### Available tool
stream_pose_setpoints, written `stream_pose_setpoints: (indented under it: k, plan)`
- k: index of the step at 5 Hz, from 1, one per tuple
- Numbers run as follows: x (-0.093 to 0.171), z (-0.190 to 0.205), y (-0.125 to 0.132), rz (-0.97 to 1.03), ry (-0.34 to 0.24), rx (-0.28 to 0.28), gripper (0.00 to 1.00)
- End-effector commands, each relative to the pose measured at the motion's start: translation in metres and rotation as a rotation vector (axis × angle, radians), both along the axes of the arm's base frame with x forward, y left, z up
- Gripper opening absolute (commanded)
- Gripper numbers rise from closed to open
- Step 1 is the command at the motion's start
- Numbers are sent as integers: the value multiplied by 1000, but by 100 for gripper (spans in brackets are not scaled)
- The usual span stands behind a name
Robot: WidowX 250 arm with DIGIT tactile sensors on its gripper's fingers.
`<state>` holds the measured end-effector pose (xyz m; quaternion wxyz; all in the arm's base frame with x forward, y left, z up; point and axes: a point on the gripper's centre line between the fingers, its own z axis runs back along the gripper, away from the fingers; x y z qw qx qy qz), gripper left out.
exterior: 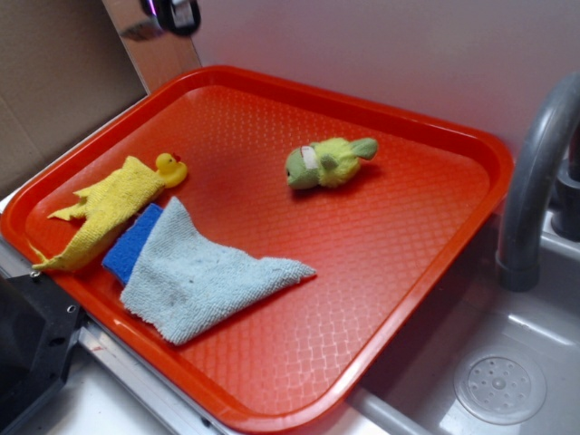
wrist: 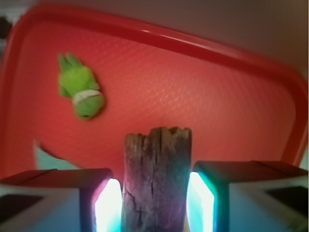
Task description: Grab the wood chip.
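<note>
- Far left on the red tray (exterior: 435, 118): a yellow cloth (exterior: 104, 210), a rubber duck (exterior: 169, 169), then a blue-grey cloth (exterior: 204, 272).
- Middle: a green plush toy (exterior: 326, 161).
- Wrist view: the wood chip (wrist: 157, 181) stands upright between the hand's (wrist: 155, 205) two fingers, apparently clamped, high above the tray.
- It looks stiff, light and rough; the flat sides grip best.

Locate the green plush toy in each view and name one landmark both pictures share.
Exterior: the green-yellow plush toy lies on the red plastic tray, in its far half, right of the small yellow rubber duck.
Wrist: the toy lies upper left, beyond the rough brown wood chip that stands between the gripper fingers.
Shared landmark: the tray's raised far rim.
</note>
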<state>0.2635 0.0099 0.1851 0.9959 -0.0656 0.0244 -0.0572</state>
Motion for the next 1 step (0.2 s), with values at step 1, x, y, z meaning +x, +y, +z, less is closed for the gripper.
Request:
stream_pose_setpoints:
  k: [1]
  plan:
    - [-3, 75, -25, 457, -74, 47, 0]
